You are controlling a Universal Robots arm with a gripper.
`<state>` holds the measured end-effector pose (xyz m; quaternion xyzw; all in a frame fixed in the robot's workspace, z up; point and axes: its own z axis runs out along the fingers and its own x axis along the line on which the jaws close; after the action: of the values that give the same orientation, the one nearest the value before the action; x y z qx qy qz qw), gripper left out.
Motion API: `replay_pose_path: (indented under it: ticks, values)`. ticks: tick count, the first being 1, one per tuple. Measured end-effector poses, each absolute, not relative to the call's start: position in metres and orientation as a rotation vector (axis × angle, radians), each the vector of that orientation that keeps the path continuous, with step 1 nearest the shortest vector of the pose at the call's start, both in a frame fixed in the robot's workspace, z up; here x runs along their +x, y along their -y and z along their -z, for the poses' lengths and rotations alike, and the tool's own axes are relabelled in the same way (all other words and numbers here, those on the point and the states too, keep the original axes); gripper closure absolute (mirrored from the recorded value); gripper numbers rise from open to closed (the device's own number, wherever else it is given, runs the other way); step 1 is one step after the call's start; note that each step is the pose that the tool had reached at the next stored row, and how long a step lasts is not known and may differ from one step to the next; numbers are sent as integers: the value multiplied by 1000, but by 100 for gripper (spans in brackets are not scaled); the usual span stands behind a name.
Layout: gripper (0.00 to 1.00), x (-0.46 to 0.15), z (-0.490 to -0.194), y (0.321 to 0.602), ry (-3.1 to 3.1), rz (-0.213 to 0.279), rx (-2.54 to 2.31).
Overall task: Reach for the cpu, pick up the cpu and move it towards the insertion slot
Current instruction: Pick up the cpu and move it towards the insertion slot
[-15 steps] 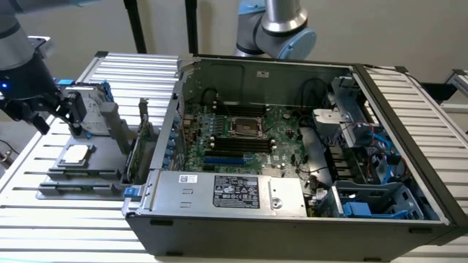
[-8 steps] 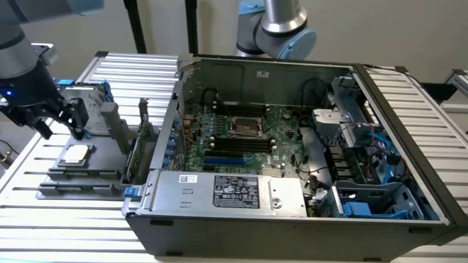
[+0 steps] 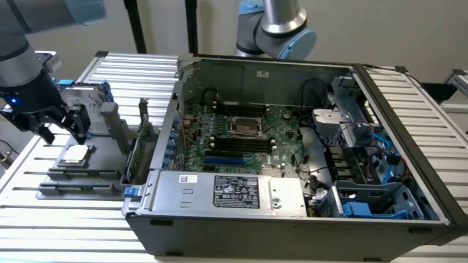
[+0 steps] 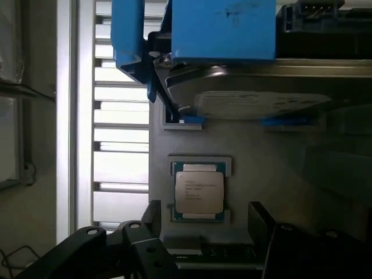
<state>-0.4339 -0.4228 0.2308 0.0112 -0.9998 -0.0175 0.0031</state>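
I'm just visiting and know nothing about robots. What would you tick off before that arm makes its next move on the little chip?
1. gripper open: ok.
2. cpu lying flat in its grey holder: ok.
3. cpu lined up between the gripper's fingers: ok.
4. hard drive apart from the cpu: ok.
5. insertion slot empty: ok.

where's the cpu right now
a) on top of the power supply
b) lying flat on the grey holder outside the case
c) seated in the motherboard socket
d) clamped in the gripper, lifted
b: the cpu lies flat on the grey holder at the exterior view's left of the case, with the open gripper just above it, fingers not touching it.
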Motion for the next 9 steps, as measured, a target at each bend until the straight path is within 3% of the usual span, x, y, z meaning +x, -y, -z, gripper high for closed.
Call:
replay_pose_path:
  ticks: [9]
  values:
    - [29, -437, -214, 423, 3135, 55, 26]
